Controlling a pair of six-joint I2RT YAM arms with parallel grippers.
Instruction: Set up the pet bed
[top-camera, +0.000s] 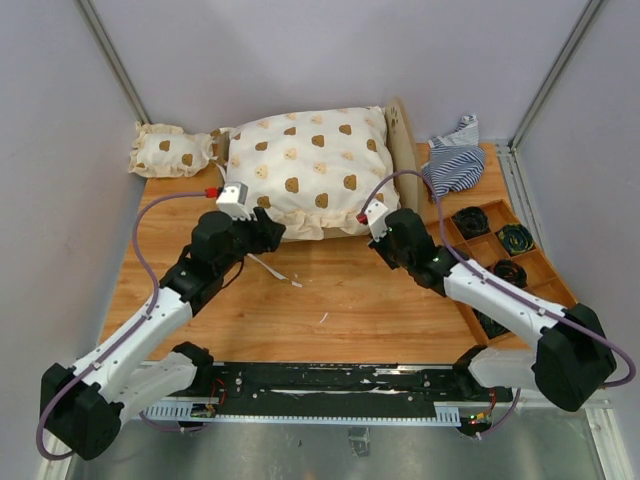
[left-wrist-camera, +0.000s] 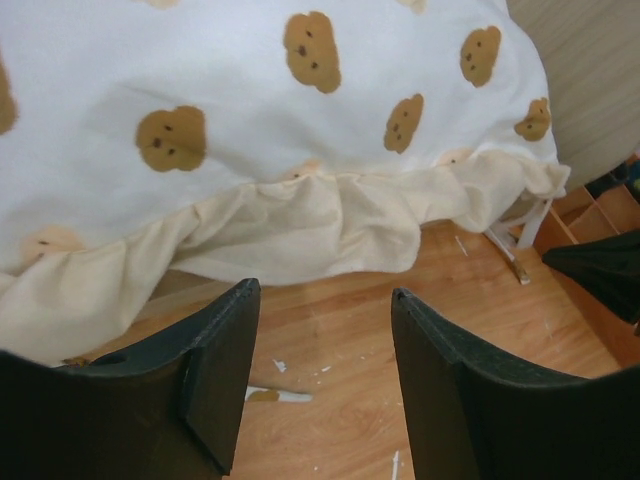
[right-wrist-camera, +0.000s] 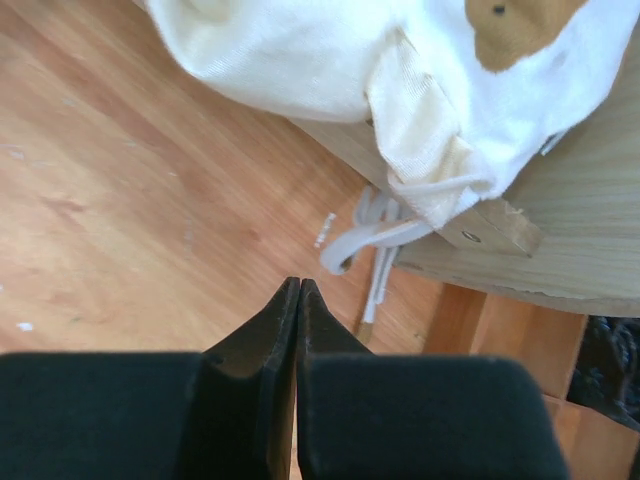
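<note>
2 grippers, both empty: left gripper (left-wrist-camera: 325, 300) splayed, right gripper (right-wrist-camera: 299, 290) clenched on nothing. The pet bed (top-camera: 403, 140) looks stiff and light; I'd grip its wooden rail (right-wrist-camera: 570, 240), not the soft cushion (top-camera: 310, 170).

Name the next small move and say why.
Probably open the right hand and ease it forward to the white tie: it is shut on nothing, and the tie dangles loose at the corner of the bed beneath the cushion.

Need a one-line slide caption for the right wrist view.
Right hand, shut and empty, over the table beside the pet bed corner, bear-print cushion and white ties overhanging.
</note>
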